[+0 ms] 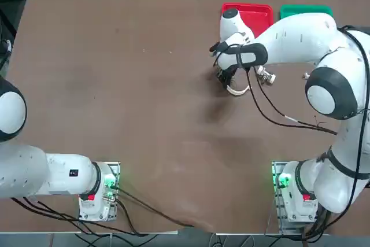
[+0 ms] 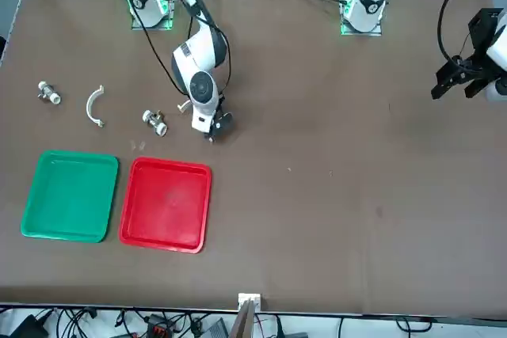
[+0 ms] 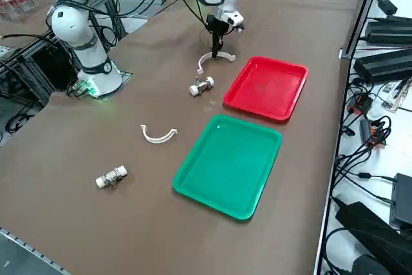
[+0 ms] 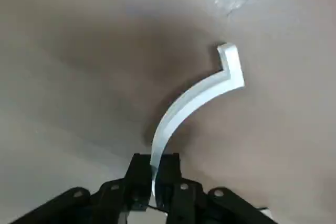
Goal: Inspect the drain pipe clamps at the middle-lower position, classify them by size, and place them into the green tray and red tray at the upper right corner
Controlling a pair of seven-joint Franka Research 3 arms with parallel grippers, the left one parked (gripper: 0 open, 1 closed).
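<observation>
Right arm: I see it reaching over the bench (image 2: 356, 195), wrist pointing down.
Right gripper (image 4: 155, 174): fingers pinching one white clamp (image 4: 195, 98) near the red tray (image 2: 166, 203).

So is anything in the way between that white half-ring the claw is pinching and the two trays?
Nothing visible blocks it. The right claw is shut on the clamp, with the red tray close beside it across bare table. The green tray lies just past the red one. A small metal fitting sits off to the side of that path.
</observation>
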